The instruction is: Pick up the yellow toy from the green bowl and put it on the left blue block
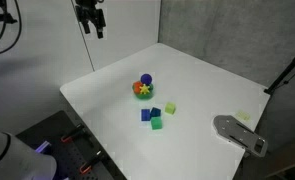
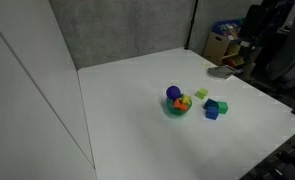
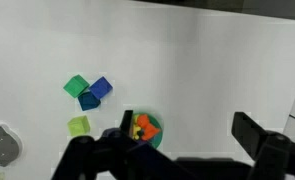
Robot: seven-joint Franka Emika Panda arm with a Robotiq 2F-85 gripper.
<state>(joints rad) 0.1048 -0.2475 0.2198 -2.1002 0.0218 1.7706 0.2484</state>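
Note:
The green bowl (image 1: pixel 144 92) stands mid-table and shows in both exterior views (image 2: pixel 177 108) and in the wrist view (image 3: pixel 151 130). It holds the yellow toy (image 1: pixel 141 89) (image 3: pixel 135 128), a red-orange toy (image 3: pixel 144 124) and a blue ball-like toy (image 1: pixel 146 79). Two dark blue cubes (image 1: pixel 145 115) (image 1: pixel 154 111) sit together near the bowl, also in the wrist view (image 3: pixel 88 100) (image 3: pixel 101 88). My gripper (image 1: pixel 90 20) hangs high above the table, open and empty. In the wrist view (image 3: pixel 187 135) its left finger partly overlaps the bowl.
A green cube (image 1: pixel 157 124) touches the blue cubes and a light-green cube (image 1: pixel 171 106) lies apart. A grey flat object (image 1: pixel 237 133) lies at the table's edge. Grey walls stand behind the white table (image 1: pixel 197 75). Boxes and clutter (image 2: pixel 227 45) stand beyond it.

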